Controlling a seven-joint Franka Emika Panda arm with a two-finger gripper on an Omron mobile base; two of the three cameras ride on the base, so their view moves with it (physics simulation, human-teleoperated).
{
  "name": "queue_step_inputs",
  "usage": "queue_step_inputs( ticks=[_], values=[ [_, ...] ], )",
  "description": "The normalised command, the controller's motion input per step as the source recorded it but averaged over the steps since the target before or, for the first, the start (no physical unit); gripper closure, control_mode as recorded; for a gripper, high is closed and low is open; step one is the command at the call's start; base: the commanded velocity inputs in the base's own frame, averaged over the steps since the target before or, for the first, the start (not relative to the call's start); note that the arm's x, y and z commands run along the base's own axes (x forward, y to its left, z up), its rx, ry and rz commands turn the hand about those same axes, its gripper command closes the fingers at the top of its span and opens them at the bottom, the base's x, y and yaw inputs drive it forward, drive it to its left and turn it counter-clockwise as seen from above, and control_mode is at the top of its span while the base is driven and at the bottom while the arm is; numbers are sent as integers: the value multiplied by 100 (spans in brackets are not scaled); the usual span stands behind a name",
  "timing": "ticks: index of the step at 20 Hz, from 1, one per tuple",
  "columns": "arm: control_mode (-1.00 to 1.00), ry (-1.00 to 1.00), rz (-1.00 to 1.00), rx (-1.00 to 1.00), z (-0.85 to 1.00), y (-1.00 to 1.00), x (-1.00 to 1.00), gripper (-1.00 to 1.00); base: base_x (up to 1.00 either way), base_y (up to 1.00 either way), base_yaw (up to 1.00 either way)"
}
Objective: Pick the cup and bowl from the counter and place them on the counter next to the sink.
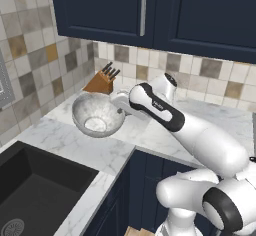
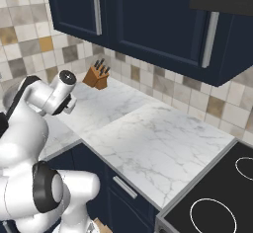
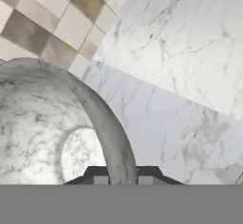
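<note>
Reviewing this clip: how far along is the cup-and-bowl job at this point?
Done: nothing sits placed beside the sink yet. In hand: the bowl is held tilted above the counter, the gripper with its jaws closed on the rim, partway toward the sink. Left: setting the bowl down beside the sink, then the cup.

The white arm rises from the base, bends at its dark elbow joint and reaches forward and left, forearm roughly level. Its gripper (image 3: 122, 180) is clamped on the rim of the bowl (image 1: 98, 115), one finger inside the wall and one outside, holding it tilted.
</note>
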Motion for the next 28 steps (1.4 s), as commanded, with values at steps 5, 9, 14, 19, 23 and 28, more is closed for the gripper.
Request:
queue_step_inputs(
  ticks=[5, 9, 14, 19, 23, 28],
  values=[
    [-100, 23, 1, -4, 0, 18, 10, 100, 0, 0, 0],
    [-100, 12, 0, -1, 0, 6, 12, 100, 0, 0, 0],
    [-100, 3, 0, -1, -3, 22, 0, 100, 0, 0, 0],
    [-100, 0, 0, -4, -35, 22, 0, 100, 0, 0, 0],
    [-100, 0, 0, -7, -37, 9, 0, 100, 0, 0, 0],
    [-100, 0, 0, -6, -32, 11, 0, 100, 0, 0, 0]
  ],
)
